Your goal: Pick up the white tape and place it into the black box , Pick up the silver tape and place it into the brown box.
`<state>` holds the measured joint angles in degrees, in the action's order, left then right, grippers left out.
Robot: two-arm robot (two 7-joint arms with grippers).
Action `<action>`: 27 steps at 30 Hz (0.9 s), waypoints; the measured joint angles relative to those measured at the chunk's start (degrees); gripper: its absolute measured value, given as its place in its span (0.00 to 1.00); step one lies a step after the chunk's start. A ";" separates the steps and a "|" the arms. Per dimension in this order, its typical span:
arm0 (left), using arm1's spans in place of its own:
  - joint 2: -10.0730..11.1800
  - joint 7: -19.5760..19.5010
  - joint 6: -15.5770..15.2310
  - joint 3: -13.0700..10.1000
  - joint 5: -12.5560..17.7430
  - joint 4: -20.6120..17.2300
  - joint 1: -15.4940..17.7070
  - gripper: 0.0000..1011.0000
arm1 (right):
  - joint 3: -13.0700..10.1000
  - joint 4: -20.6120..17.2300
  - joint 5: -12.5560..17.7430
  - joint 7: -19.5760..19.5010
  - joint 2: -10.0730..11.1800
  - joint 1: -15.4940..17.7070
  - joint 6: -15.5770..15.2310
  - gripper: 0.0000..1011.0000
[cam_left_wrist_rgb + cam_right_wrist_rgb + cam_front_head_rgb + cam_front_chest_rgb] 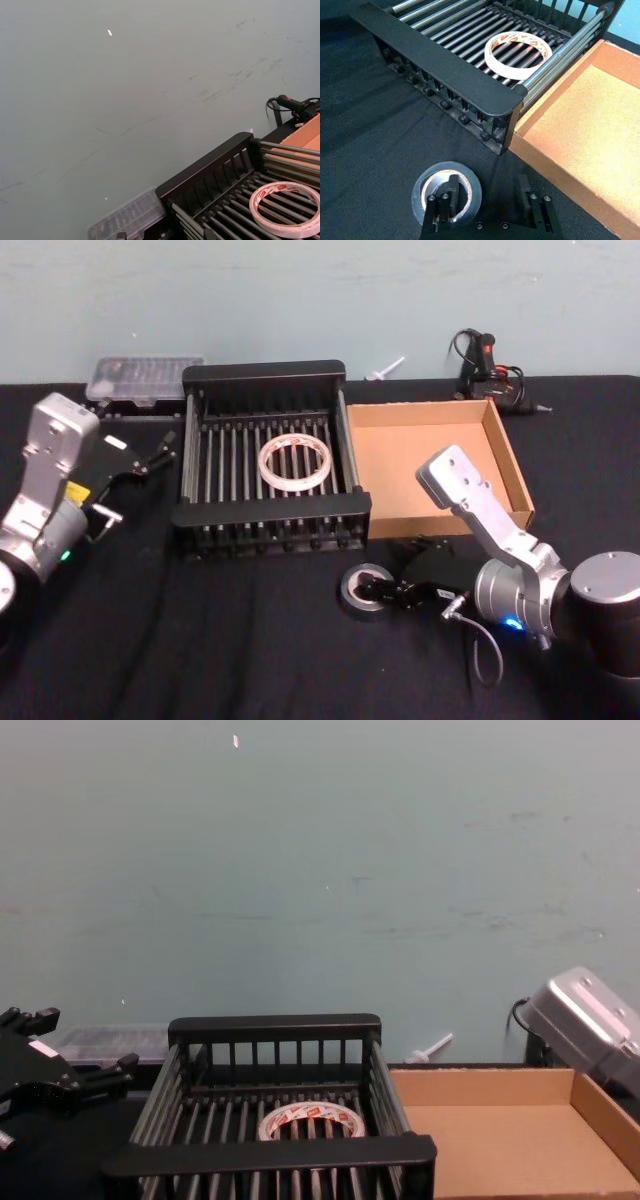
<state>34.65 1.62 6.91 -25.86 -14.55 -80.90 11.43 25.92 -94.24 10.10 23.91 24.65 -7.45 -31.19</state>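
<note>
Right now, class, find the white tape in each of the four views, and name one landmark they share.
Head view: white tape lies flat on the slatted floor of the black box.
Left wrist view: at the lower right, on the slats.
Right wrist view: near the top, on the slats.
Chest view: low centre, behind the near rim.
Shared landmark: the black box.

A black cloth covers the bench (250,640). At its far edge, toward the left, a clear plastic case (140,377) with dark contents lies against the pale blue-green wall (300,290). Toward the far right sits a black tool (485,365) with a tangled cord, and a small white object (385,370) lies near it.
</note>
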 joint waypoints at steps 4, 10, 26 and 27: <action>0.00 0.00 0.00 0.00 0.00 0.00 0.00 0.99 | -0.02 -0.02 0.04 0.00 0.00 0.02 0.01 0.64; 0.00 0.00 0.00 0.00 0.00 0.00 0.00 0.99 | -0.04 -0.02 0.06 0.00 0.00 0.05 0.04 0.47; 0.00 0.00 0.00 0.00 0.00 0.00 0.00 0.99 | -0.04 -0.02 0.07 -0.01 0.00 0.05 0.08 0.16; 0.00 0.00 0.00 0.00 0.00 0.00 0.00 0.99 | -0.04 -0.02 0.07 -0.01 0.00 0.05 0.08 0.16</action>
<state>34.64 1.62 6.91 -25.86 -14.55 -80.90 11.43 25.88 -94.25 10.17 23.90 24.65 -7.40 -31.10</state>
